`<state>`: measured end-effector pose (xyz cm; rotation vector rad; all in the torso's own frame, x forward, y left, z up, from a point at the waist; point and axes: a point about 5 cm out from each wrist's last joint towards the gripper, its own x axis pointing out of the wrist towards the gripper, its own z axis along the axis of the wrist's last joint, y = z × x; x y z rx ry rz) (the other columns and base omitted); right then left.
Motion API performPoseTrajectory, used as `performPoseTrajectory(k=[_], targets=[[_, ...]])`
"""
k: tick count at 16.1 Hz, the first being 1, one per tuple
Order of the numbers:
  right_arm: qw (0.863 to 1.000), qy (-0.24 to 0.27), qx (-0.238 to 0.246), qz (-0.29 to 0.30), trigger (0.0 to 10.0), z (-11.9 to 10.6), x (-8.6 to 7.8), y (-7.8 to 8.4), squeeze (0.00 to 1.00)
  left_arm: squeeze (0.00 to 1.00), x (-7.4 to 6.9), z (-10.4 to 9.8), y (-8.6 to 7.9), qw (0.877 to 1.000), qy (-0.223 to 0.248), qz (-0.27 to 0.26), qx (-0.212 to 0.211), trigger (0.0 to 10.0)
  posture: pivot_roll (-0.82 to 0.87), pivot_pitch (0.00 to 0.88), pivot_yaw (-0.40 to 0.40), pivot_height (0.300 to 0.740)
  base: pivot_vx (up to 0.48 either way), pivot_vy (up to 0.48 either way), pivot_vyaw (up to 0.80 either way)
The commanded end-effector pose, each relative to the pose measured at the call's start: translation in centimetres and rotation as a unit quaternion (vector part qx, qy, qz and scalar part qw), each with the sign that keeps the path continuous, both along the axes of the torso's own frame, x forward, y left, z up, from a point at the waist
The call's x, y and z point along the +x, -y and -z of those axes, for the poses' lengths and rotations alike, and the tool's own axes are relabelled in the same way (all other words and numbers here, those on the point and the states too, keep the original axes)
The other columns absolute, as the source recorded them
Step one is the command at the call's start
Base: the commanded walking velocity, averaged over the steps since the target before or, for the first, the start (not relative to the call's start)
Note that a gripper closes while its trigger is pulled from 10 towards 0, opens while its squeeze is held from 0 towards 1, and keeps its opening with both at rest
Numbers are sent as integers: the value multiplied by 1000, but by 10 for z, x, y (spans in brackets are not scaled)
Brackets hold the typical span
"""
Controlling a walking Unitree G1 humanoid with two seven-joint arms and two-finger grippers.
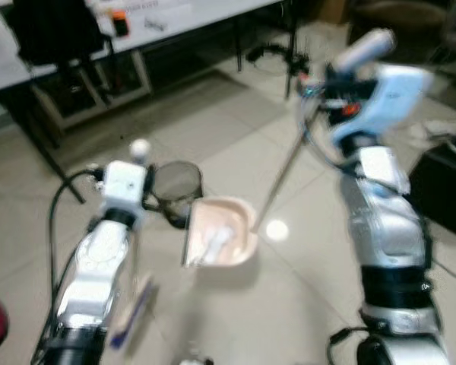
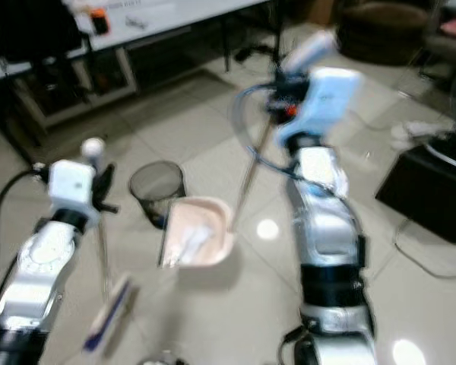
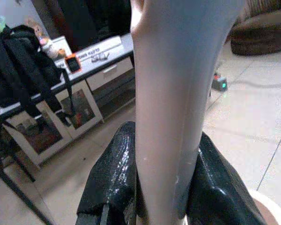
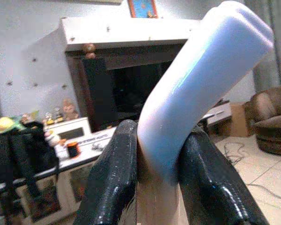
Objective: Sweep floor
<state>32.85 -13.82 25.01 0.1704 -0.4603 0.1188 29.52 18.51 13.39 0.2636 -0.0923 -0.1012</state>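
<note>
My left gripper (image 3: 164,164) is shut on the beige handle (image 3: 173,93) of a broom. A pale pink dustpan hangs tilted above the tiled floor, right beside a black mesh bin (image 1: 176,182), with white scraps lying in it. My right gripper (image 4: 157,154) is raised and shut on the light blue grip (image 1: 365,47) of the dustpan. The dustpan's thin metal pole (image 1: 281,179) slants down toward the pan, and its lower end joins the pan's edge. Both eye views are blurred.
A white desk (image 1: 159,23) with a black backpack (image 1: 53,30) runs along the back. A black box (image 1: 444,190) stands at the right, with cables (image 1: 273,53) on the floor behind. The broom's thin rod with a blue-and-white piece (image 1: 133,312) hangs by my left arm.
</note>
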Motion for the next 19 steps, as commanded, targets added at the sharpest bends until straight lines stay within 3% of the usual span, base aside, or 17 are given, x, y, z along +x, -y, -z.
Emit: performPoseTrajectory(k=[1,8,11,19], targets=[[999,34,10,-20,10000,-14,0,-11,0,0,0,-3,-9,1000,5,-15,10,10000,17,43,57,740,379,0,0],[999,30,22,-13,10000,-14,5,-7,0,0,1,-2,-8,1000,5,-17,7,10000,18,33,53,740,391,0,0],[999,30,33,-1,10000,-14,6,-3,0,0,3,-2,-6,1000,7,-12,6,10000,17,31,59,740,390,0,729],[997,38,57,24,10000,-16,8,9,0,0,6,-3,-7,1000,7,-7,8,10000,18,32,68,740,390,0,0]])
